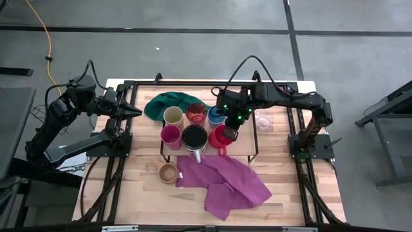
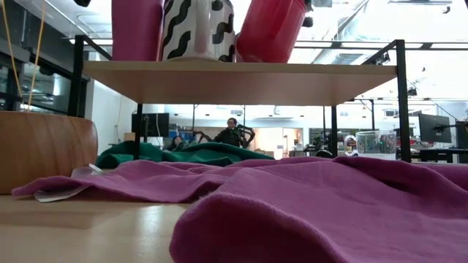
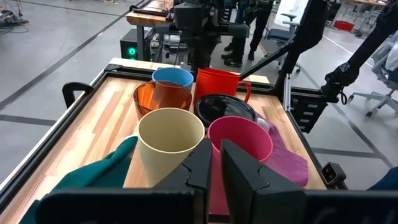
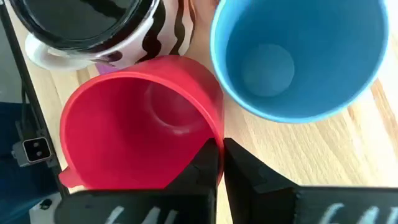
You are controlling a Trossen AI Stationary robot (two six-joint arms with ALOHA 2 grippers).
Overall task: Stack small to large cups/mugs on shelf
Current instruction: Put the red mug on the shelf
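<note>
Six cups stand on the shelf (image 1: 248,147): cream (image 1: 172,116), translucent red (image 1: 196,114), blue (image 1: 215,116), magenta (image 1: 170,135), the striped mug (image 1: 194,137) and the red handled mug (image 1: 220,138). The clear glass (image 1: 262,120) stands on the table right of the shelf. The wooden cup (image 1: 167,173) stands on the table near the shelf's front left leg. My right gripper (image 4: 222,158) is over the shelf, shut on the red mug (image 4: 137,124). My left gripper (image 1: 133,111) hovers left of the shelf, shut, pointing at the cups. My right gripper pinches the red mug's rim (image 4: 216,127) on the side next to the blue cup (image 4: 292,56), one finger inside the mug and one outside, coming from above. The mug (image 2: 270,29) is tilted on the shelf; whether its base touches the board cannot be told.
A purple cloth (image 1: 222,183) lies on the table in front of the shelf and partly under it. A green cloth (image 1: 168,103) lies behind the shelf's left end. A black frame (image 1: 122,151) borders the table. People (image 2: 232,134) are far behind the table.
</note>
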